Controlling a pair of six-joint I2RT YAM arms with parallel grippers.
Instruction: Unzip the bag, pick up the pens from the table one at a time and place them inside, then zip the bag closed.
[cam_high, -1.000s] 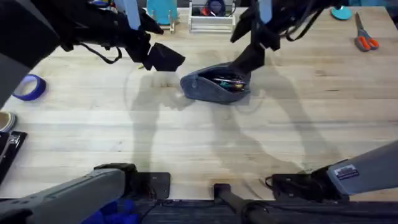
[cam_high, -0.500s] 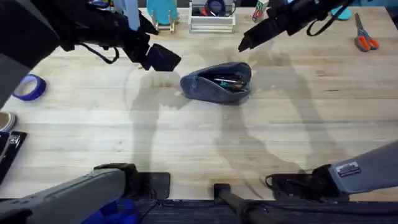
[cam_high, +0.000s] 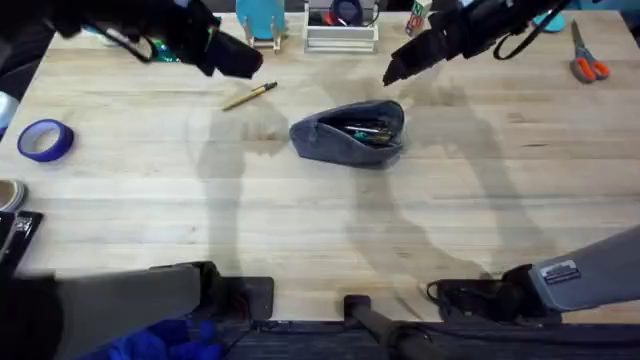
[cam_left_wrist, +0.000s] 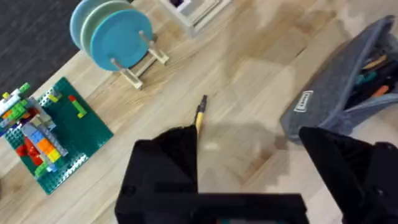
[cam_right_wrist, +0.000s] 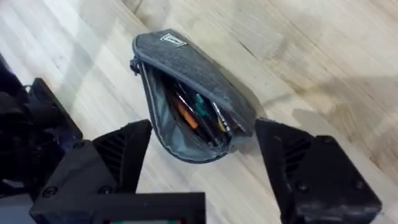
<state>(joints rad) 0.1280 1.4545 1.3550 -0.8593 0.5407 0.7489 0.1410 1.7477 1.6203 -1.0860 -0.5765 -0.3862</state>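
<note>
At the far left of the wooden surface (cam_high: 150, 190) lies a roll of blue tape (cam_high: 44, 140). Further in, the left pincer (cam_high: 240, 62) hangs above the back of the surface with its two black fingers (cam_left_wrist: 165, 165) spread wide and holding nothing. Just beside and below it in the overhead view, a yellow pen (cam_high: 250, 95) with a dark tip lies bare on the wood at a slant, apart from the pouch; in the left wrist view the same pen (cam_left_wrist: 200, 114) shows just beyond one finger. That view also takes in a green building-brick plate (cam_left_wrist: 53, 134) with a small brick model on it and a wooden rack of blue plates (cam_left_wrist: 115, 37) near the back edge. Near the middle of the surface sits the grey-blue pouch (cam_high: 345, 132), unzipped, its mouth gaping, with several pens (cam_right_wrist: 198, 115) inside, orange, green and dark ones among them. Up and to the right of the pouch, the right pincer (cam_high: 397, 68) hovers clear of it, its fingers (cam_right_wrist: 124, 152) held well apart around nothing, the open pouch (cam_right_wrist: 193, 102) seen between them from above. At the far right back corner lie orange-handled scissors (cam_high: 586, 55).
</note>
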